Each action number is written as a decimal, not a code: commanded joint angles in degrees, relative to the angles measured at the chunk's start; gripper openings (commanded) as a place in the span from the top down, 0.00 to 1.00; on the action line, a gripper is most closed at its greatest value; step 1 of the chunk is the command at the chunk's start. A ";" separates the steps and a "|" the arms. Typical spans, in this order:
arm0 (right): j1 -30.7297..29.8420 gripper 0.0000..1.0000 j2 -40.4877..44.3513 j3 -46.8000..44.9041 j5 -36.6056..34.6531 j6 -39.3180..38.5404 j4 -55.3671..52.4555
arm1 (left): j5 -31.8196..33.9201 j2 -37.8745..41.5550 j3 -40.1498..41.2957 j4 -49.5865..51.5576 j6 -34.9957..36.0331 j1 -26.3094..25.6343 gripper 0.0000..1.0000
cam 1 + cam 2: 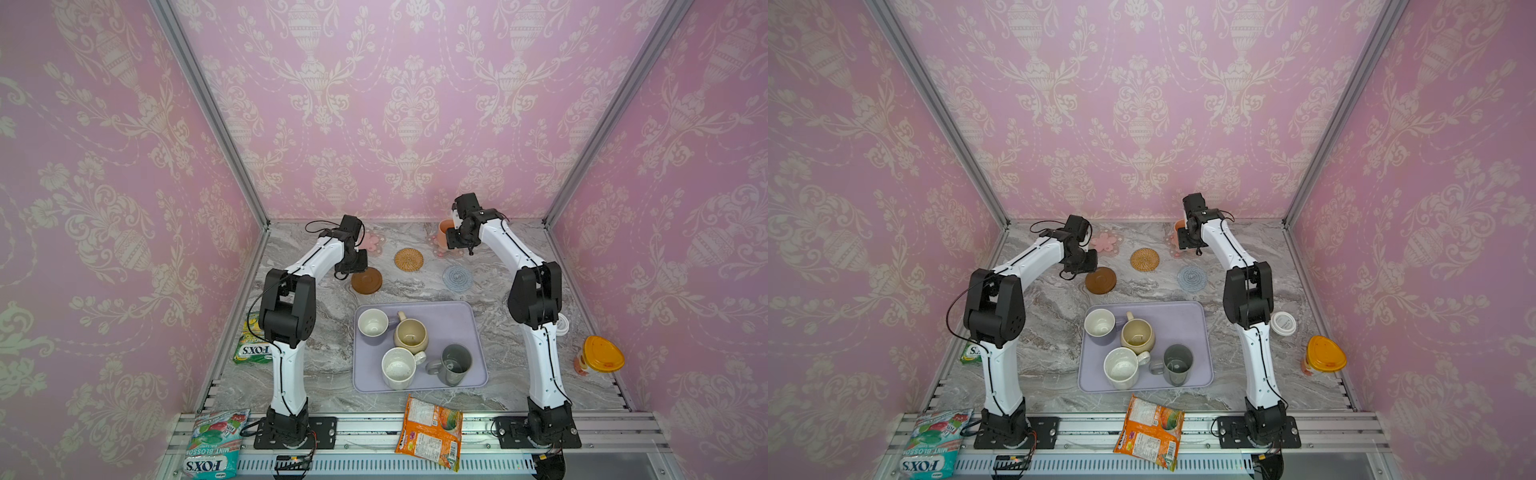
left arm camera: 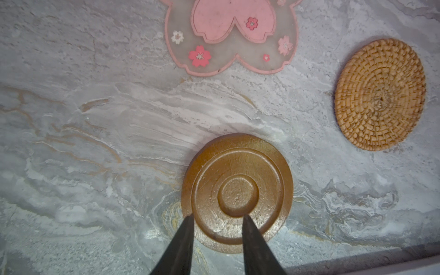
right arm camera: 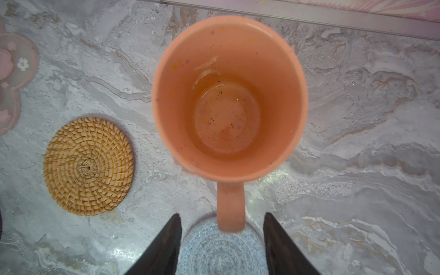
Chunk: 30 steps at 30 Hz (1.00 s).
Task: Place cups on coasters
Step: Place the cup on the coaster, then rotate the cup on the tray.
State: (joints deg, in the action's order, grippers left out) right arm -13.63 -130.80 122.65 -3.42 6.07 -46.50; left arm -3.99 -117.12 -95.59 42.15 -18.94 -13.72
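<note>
Your marbled table (image 1: 324,316) carried the lot, and the lilac tray (image 1: 457,320) sat at the near middle with four mugs on it: lavender mug (image 1: 372,324), beige mug (image 1: 410,334), speckled white mug (image 1: 398,368) and grey mug (image 1: 455,363), all upright.

And there it was, the peach mug (image 1: 444,230), at the far right and standing upright on a pink flower coaster (image 1: 436,250)! Only a sliver of that coaster peeked out from under it in the right wrist view.

Four coasters lay bare: the other flower coaster (image 1: 372,243), the rattan coaster (image 1: 409,259), the grey-blue coaster (image 1: 457,278) and the brown wooden coaster (image 1: 366,280).

Your right gripper (image 3: 222,215) had its fingers spread on either side of the mug's handle (image 3: 230,204), clear of it on both sides. So the step in hand looked like letting that mug go.

Your left gripper (image 2: 217,216) hung over the near edge of the brown wooden coaster. Its fingers were a narrow gap apart and held nothing that I could see.

Next, I'd judge, you needed to draw the right arm back without clipping the handle. Then you'd go to the tray for another mug, minding how tightly they crowded there.
</note>
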 commanded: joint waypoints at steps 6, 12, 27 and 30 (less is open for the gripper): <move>-1.74 0.42 19.19 -21.44 -0.99 2.88 6.37 | -0.07 9.22 4.97 5.02 3.00 -1.75 0.63; -2.84 0.42 30.95 -35.50 -1.22 3.40 7.19 | -2.14 14.38 7.61 7.72 7.66 -4.53 0.63; -5.09 0.40 45.04 -45.91 -1.18 2.13 5.50 | 4.68 9.54 1.17 20.32 21.74 -22.69 0.59; -5.13 0.40 45.94 -46.84 -1.53 1.74 5.29 | 5.21 8.02 0.42 22.46 22.52 -23.80 0.59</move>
State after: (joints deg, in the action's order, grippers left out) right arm -18.63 -86.50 77.25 -4.01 8.16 -40.32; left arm -1.58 -107.44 -93.62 59.42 0.23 -37.26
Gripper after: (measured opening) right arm 0.597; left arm 0.410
